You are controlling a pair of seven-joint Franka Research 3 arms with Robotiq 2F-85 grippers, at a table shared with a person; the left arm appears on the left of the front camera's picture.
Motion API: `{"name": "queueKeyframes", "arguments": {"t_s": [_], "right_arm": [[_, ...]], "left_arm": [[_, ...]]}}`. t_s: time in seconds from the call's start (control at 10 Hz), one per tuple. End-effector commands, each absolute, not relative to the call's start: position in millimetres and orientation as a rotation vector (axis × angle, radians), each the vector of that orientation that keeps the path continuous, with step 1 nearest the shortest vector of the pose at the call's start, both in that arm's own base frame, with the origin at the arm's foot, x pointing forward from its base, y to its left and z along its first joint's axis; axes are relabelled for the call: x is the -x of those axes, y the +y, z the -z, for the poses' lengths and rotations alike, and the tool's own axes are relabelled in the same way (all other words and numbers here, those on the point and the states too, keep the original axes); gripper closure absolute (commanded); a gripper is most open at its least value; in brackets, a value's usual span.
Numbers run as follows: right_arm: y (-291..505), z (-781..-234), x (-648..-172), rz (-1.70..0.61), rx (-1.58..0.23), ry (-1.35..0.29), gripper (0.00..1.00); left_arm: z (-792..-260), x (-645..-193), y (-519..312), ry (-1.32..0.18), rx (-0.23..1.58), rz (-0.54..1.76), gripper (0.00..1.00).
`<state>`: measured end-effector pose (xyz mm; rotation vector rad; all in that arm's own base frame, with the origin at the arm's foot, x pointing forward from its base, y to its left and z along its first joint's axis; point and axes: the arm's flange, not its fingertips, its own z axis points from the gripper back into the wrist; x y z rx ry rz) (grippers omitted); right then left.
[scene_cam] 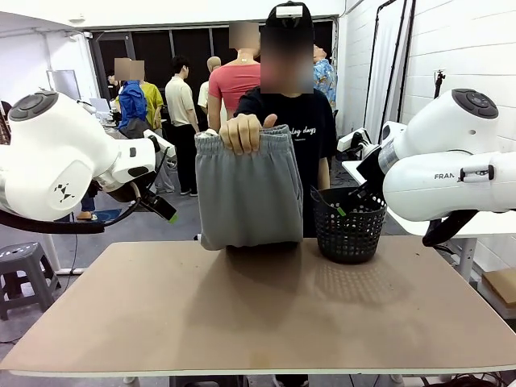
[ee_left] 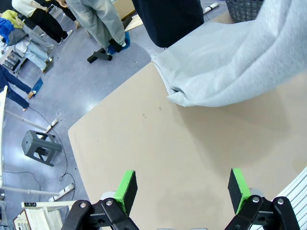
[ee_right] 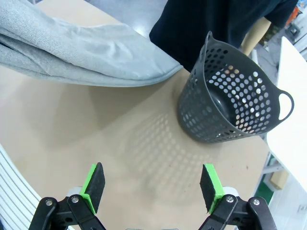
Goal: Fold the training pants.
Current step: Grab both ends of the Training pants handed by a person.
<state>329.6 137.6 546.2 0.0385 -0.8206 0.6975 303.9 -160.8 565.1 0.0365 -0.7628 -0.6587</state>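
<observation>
Our left gripper [ee_left: 183, 188] has its green-padded jaws spread as wide as they go with nothing between them. Our right gripper [ee_right: 152, 186] is the same, wide and empty, and both hang over the bare tan tabletop [scene_cam: 258, 322]. The light grey soft jersey training pants [scene_cam: 250, 193] are not laid out yet. A person's hand [scene_cam: 244, 133] holds them up by the gathered waistband at the far side, so their long axis runs up and down, with the folded lower end just above the tabletop. From the left jaws, that lower end lies well ahead of the fingertips and off toward the right-hand pad's side. From the right jaws it lies ahead and off past the left-hand pad, with the black perforated round plastic basket [ee_right: 201, 115] ahead on the other side, just beside the cloth's edge. We judge the left gripper the nearer, since nothing stands between it and the cloth, while the basket crowds the right gripper's way in.
</observation>
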Motion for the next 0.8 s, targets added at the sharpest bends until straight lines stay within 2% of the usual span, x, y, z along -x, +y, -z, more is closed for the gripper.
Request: {"name": "queueKeyframes", "arguments": {"t_s": [0.0,0.7], "right_arm": [[137.9,-546.1,-329.6,-0.699,-0.038,-0.82,0.0],[137.9,-546.1,-329.6,-0.699,-0.038,-0.82,0.0]], "left_arm": [[-566.0,-303.6,-160.6,-0.766,-0.04,0.661,0.0],[-566.0,-303.6,-160.6,-0.766,-0.04,0.661,0.0]]}}
